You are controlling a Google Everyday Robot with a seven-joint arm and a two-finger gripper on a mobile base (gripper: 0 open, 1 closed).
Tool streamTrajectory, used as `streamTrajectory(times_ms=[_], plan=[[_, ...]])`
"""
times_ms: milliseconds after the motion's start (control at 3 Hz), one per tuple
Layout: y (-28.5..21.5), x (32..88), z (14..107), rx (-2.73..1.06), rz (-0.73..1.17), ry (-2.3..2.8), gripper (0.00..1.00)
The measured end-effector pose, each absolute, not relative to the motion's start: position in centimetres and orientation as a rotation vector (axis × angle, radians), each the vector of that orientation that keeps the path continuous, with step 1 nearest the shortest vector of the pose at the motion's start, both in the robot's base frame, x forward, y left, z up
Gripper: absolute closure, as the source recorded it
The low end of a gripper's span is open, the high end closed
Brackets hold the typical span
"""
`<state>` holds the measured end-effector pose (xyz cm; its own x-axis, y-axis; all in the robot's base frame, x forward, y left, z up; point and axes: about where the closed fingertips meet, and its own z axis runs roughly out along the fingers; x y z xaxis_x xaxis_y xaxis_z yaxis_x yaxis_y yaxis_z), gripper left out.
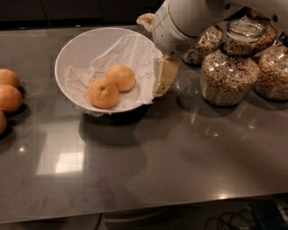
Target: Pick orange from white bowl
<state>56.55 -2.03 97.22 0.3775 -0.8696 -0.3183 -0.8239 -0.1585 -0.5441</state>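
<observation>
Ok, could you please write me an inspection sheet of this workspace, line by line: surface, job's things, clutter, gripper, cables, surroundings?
Surface: dark grey glossy countertop, showing light reflections.
Job's things: pale yellowish round orange lies in the wide white bowl, on a crumpled translucent liner, beside a deeper-orange fruit with a stem dimple.
Clutter: three loose oranges at the left edge; four glass cereal jars at the right.
Gripper: cream-coloured gripper at the bowl's right rim, apart from the orange.
Cables: dark cables below the counter's front edge, bottom right.
Surroundings: dark cabinet fronts behind the counter.
</observation>
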Motion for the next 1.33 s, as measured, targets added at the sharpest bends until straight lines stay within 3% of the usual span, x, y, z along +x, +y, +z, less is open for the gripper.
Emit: streamTrajectory(times_ms=[1333], plan=[[1.7, 58.8, 95.5, -2.034, 0.014, 1.340, 0.00]])
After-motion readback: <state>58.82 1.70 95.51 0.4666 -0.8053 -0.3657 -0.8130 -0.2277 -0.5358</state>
